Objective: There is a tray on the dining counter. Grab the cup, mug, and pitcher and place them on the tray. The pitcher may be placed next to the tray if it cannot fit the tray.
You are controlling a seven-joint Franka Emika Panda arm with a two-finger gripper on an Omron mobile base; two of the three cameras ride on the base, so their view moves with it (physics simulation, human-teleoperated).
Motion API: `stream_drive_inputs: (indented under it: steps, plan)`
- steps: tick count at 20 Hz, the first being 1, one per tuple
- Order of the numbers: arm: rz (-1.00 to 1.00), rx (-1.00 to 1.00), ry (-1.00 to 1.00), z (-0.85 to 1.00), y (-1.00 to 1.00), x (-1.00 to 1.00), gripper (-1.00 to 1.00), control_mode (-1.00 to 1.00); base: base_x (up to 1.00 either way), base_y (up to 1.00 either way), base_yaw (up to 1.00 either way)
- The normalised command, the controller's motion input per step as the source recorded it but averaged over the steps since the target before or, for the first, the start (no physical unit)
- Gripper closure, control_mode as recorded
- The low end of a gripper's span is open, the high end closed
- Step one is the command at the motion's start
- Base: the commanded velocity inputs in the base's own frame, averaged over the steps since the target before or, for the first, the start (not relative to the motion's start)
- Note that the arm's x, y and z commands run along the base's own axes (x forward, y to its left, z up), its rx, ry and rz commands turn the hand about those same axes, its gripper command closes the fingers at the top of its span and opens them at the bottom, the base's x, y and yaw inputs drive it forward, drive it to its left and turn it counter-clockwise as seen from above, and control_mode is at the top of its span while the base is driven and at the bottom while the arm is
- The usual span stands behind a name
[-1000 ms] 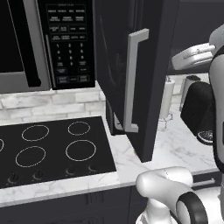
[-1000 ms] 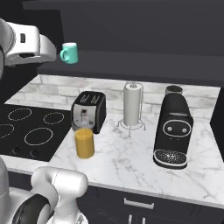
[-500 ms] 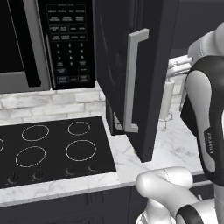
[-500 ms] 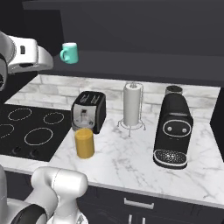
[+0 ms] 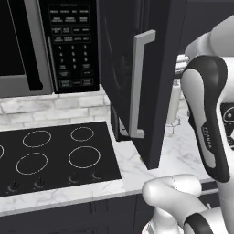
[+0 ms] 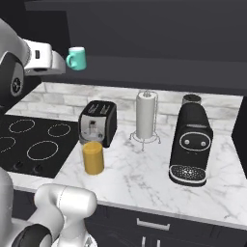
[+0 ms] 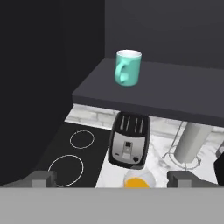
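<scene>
Pincer (image 7: 112, 178) hangs released, its two dark tips wide apart and gripping nothing, pointed toward the small teal mug with a whitish rim (image 7: 128, 67). That mug stands upright on a dark shelf (image 7: 175, 92), handle facing left, at 12 o'clock from the pincer. Below it, on the white marble tabletop (image 6: 144, 178), the amber-orange glass cup (image 6: 93, 157) stands just in front of a black-and-silver toaster (image 6: 98, 123). At the toaster's 3 o'clock stand a white paper-towel roll (image 6: 145, 116) and a black coffee machine (image 6: 192, 144).
</scene>
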Motion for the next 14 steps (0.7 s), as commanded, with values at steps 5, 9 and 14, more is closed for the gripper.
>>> stream_drive_inputs:
  steps: [5,9,14]
  plan:
    - [0.00,0.02,0.03,0.00,0.00,0.32,-1.00,-1.00,0.00,0.00,0.00]
    - [0.00,0.00,0.02,0.00,0.00,0.34,-1.00,-1.00,0.00,0.00,0.00]
    - [0.00,0.00,0.01,0.00,0.04,0.38,-1.00,-1.00,0.00,0.00,0.00]
